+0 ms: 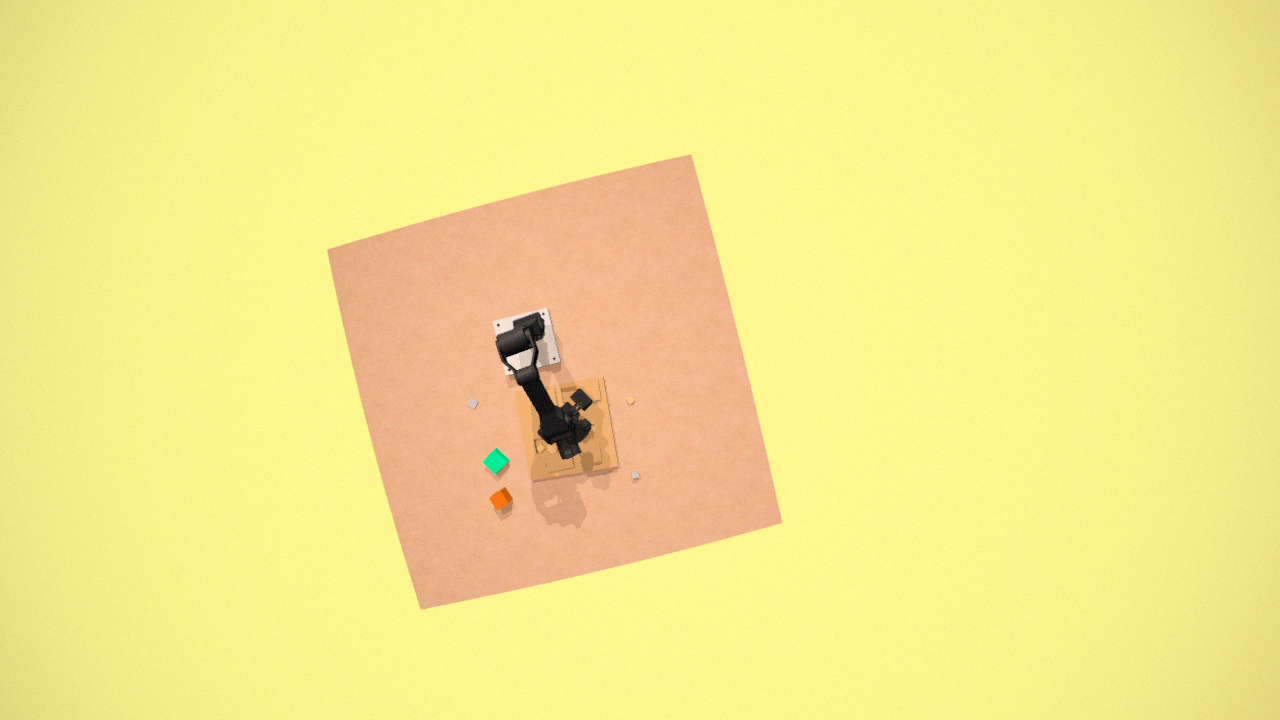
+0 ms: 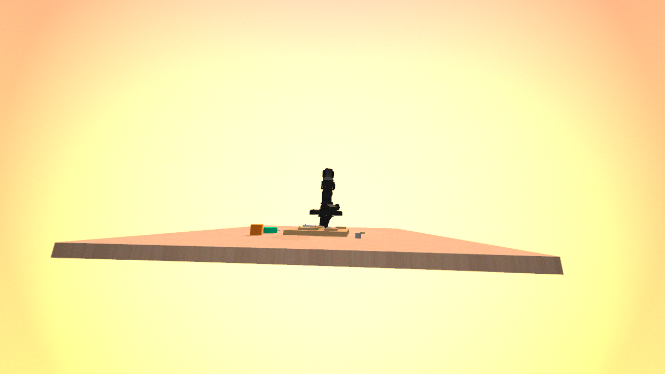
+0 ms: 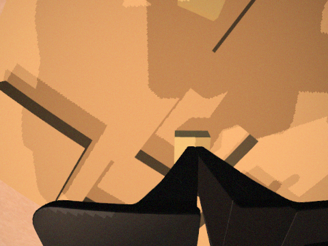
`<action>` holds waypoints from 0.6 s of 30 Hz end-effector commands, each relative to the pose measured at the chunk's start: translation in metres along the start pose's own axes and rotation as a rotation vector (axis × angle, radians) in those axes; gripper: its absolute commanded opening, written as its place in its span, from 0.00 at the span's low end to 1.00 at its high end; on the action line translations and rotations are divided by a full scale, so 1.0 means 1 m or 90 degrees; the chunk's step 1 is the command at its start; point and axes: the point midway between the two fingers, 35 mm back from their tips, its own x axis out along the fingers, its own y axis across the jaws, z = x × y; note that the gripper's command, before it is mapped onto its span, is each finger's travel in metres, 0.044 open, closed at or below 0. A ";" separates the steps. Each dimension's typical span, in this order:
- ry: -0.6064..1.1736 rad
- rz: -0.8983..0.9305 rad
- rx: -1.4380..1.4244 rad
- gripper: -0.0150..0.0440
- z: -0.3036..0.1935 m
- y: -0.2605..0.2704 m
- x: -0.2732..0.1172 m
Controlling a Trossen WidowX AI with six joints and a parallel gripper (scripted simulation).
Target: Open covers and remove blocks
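The tan puzzle board (image 1: 526,428) (image 2: 316,234) (image 3: 85,68) lies under the arm, with raised cover panels on it. My gripper (image 2: 326,226) (image 3: 194,154) is shut with nothing visible between its fingers, low over the board. In the wrist view, its tips are right at a small yellow knob (image 3: 184,141), partly covering it; whether they touch is unclear. Another yellow piece (image 1: 540,446) (image 3: 205,10) is at the board's left part in the top view, by a dark recess edge. The arm hides much of the board and the fingertips in the top view.
A green block (image 1: 495,461) (image 2: 270,229), an orange block (image 1: 499,499) (image 2: 256,229) and a small grey piece (image 1: 472,403) lie left of the board. A small yellow piece (image 1: 630,401) and a grey cube (image 1: 635,475) (image 2: 357,236) lie right of it.
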 end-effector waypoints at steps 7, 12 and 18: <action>0.005 0.003 0.003 0.25 -0.001 0.001 0.005; 0.005 0.003 0.003 0.25 0.002 -0.001 0.007; 0.005 0.003 0.003 0.25 0.002 -0.002 0.007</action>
